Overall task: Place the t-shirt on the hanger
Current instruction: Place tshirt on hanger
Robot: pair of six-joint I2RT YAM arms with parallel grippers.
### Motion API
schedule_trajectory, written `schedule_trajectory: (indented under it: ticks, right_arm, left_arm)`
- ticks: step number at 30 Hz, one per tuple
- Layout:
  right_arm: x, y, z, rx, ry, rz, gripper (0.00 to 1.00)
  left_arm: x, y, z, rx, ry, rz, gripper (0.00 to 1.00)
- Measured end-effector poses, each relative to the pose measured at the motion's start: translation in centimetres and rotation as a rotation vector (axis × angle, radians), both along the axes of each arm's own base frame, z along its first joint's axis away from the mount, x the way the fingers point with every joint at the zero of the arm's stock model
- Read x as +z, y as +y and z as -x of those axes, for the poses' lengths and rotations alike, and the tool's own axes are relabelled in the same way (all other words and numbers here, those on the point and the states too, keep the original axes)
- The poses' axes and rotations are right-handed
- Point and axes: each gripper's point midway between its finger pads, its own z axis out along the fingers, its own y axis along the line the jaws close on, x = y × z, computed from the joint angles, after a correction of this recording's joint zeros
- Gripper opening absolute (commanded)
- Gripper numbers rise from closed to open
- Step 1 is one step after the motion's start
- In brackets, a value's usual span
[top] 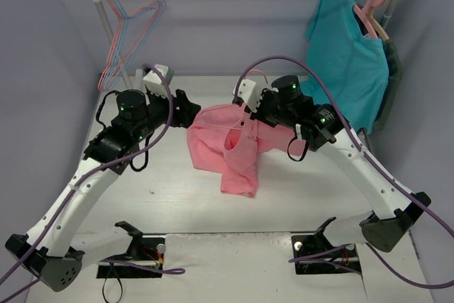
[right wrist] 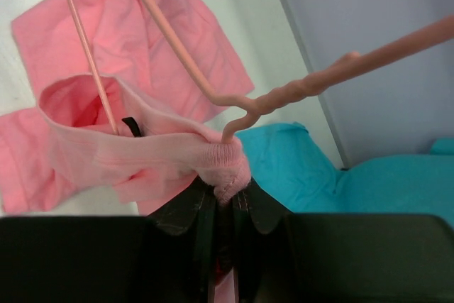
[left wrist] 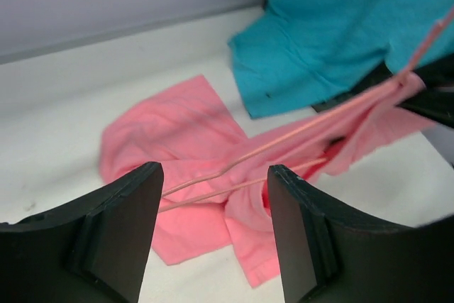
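The t-shirt (top: 213,148) is clenched at its collar by the right hand (right wrist: 221,193). The left hand (left wrist: 213,179) is released; the hanger (right wrist: 170,28) should be gripped firmly before cloth is drawn over.

The left arm (top: 78,189) and right arm (top: 369,168) are being held bent inward, facing each other. The left gripper (left wrist: 216,232) is being held with fingers (left wrist: 113,232) wide apart; the right gripper (right wrist: 221,196) is being pressed shut on the t-shirt (right wrist: 142,154).

pink t-shirt (top: 213,148) bunched on table (top: 177,204), teal t-shirt (top: 347,62) hanging right
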Motion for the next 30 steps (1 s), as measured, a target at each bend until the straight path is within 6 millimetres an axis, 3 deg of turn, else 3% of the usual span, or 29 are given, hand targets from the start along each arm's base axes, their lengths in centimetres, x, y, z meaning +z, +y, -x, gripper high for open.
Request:
schedule_trajectory:
  ticks: [4, 8, 10, 13, 17, 20, 25, 30]
  right_arm:
    - [-0.1, -1.1, -0.6, -0.077, -0.035, 0.001, 0.0]
    - [-0.5, -1.7, -1.5, -0.143, -0.051, -0.007, 0.0]
    - [-0.5, -1.8, -1.7, -0.168, -0.057, -0.016, 0.0]
    - [-0.2, -2.0, -2.0, -0.197, -0.066, -0.03, 0.0]
    - [0.0, -2.0, -2.2, -0.217, -0.067, -0.053, 0.0]
    - [-0.1, -1.9, -2.2, -0.225, -0.065, -0.064, 0.0]
    - [-0.6, -1.8, -2.2, -0.233, -0.052, -0.074, 0.0]
    - [-1.0, -1.7, -2.0, -0.236, -0.036, -0.086, 0.0]
  left_arm:
    - [2.2, 2.6, -0.4, 0.161, -0.011, 0.038, 0.6]
    - [1.9, 4.3, 0.1, 0.283, 0.06, 0.123, 0.6]
    - [0.6, 4.3, 0.4, 0.311, 0.115, 0.18, 0.59]
    - [-4.3, 3.8, 0.9, 0.348, 0.264, 0.225, 0.59]
    - [-10.4, 1.6, 1.3, 0.357, 0.444, 0.206, 0.59]
    - [-12.9, -1.3, 1.9, 0.315, 0.522, 0.174, 0.59]
    - [-13.8, -4.8, 2.3, 0.257, 0.535, 0.164, 0.59]
    - [-13.9, -7.2, 1.0, 0.249, 0.52, 0.167, 0.59]
